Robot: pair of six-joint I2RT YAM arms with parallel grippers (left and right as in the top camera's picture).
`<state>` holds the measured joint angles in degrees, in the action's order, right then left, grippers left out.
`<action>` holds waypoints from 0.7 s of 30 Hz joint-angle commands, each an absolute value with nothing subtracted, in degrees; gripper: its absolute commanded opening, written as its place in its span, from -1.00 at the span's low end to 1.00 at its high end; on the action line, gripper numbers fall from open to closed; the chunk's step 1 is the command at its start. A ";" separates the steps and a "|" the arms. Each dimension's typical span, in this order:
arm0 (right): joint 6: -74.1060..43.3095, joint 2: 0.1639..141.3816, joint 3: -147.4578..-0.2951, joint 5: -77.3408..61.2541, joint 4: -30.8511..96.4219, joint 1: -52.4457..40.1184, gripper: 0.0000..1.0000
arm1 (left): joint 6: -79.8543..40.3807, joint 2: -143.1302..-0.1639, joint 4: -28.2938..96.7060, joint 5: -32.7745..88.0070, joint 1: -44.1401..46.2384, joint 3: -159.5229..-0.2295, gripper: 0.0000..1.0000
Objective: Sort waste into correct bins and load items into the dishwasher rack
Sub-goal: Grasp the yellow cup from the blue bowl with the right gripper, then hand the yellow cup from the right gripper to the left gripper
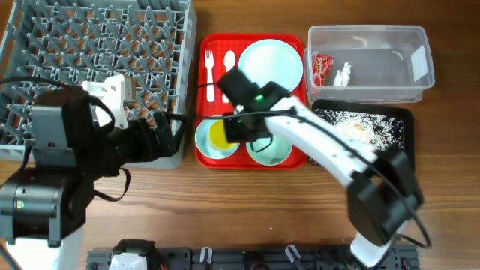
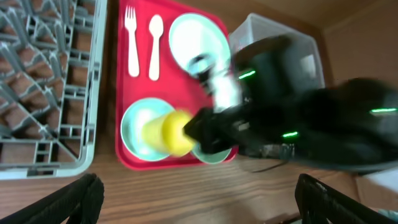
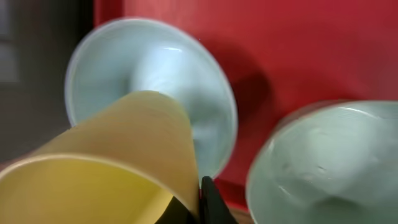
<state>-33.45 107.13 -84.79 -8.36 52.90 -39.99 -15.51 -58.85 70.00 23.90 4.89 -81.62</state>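
Observation:
My right gripper (image 1: 234,129) is shut on the rim of the yellow cup (image 1: 218,135) and holds it tilted just over the left pale blue bowl (image 1: 202,144) on the red tray (image 1: 214,41). In the right wrist view, two fingers pinch the cup's wall (image 3: 118,155) above that bowl (image 3: 186,93). The second bowl (image 1: 274,152) sits to its right, with the pale blue plate (image 1: 270,64) behind. My left gripper (image 1: 161,135) is open and empty by the grey dishwasher rack (image 1: 97,52), its fingers spread high above the rack's right edge.
A white fork (image 1: 210,71) and spoon (image 1: 229,66) lie on the red tray. The clear tub (image 1: 367,31) holds a red wrapper (image 1: 322,67) and white bits (image 1: 345,73). The black tray (image 1: 406,120) holds rice crumbs (image 1: 360,127).

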 commanded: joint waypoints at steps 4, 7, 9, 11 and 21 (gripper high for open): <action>-29.39 91.20 -84.79 -14.28 52.75 -32.91 -0.91 | -15.00 -62.57 71.83 23.75 5.10 -82.50 1.00; -26.55 86.39 -84.79 -15.38 52.40 -31.75 -0.91 | -15.00 -64.60 71.81 25.19 5.10 -82.50 1.00; -21.08 83.55 -84.79 -19.79 51.05 -31.64 -0.91 | -13.76 -66.02 71.33 30.81 5.10 -82.50 1.00; -15.07 81.08 -84.79 -26.74 50.13 -31.64 -0.92 | -8.95 -67.51 70.02 41.60 4.82 -82.50 0.87; -8.14 74.59 -84.79 -37.95 48.77 -31.20 -0.91 | -6.57 -70.87 63.42 78.11 -5.17 -82.52 0.83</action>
